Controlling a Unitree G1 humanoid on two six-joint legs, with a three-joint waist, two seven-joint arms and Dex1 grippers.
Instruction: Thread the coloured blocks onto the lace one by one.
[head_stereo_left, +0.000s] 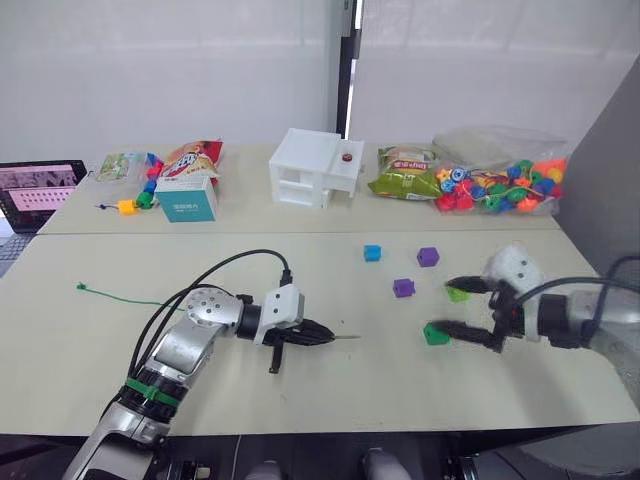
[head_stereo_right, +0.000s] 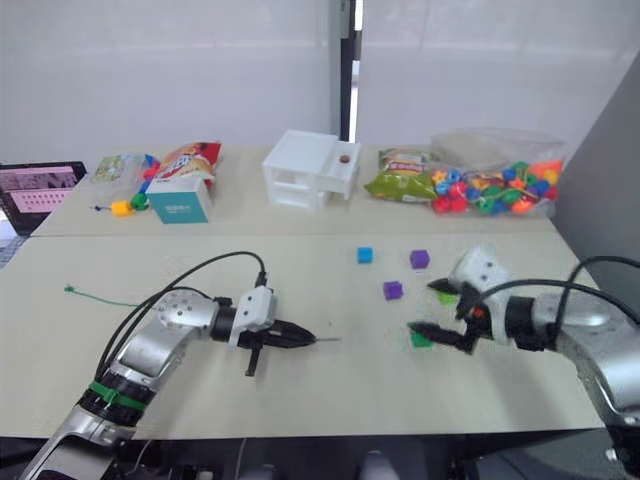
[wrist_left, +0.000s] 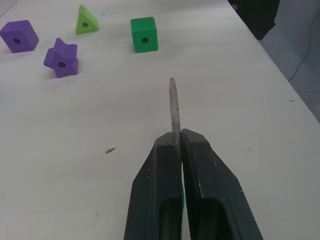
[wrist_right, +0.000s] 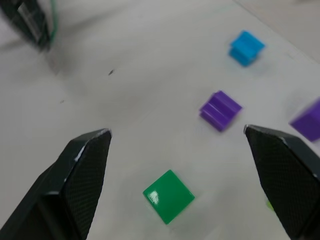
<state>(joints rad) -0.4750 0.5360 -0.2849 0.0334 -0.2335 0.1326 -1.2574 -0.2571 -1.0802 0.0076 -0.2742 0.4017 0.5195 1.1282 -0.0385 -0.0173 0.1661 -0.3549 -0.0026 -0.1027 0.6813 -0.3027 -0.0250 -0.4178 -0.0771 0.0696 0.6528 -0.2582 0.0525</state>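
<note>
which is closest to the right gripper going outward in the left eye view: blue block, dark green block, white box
1. dark green block, between the open jaws of the right gripper
2. blue block, farther back on the table
3. white box, at the back

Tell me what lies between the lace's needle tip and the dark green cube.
Bare tabletop: in the left wrist view, nothing lies between the needle tip and the dark green cube.

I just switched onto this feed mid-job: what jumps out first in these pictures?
The left gripper, near the table's middle, is shut on the lace's stiff tip, which points toward the blocks. To the right, the right gripper hangs wide open around the dark green cube, not touching it. Behind it lie the two purple blocks, the blue cube and the light green wedge.
</note>
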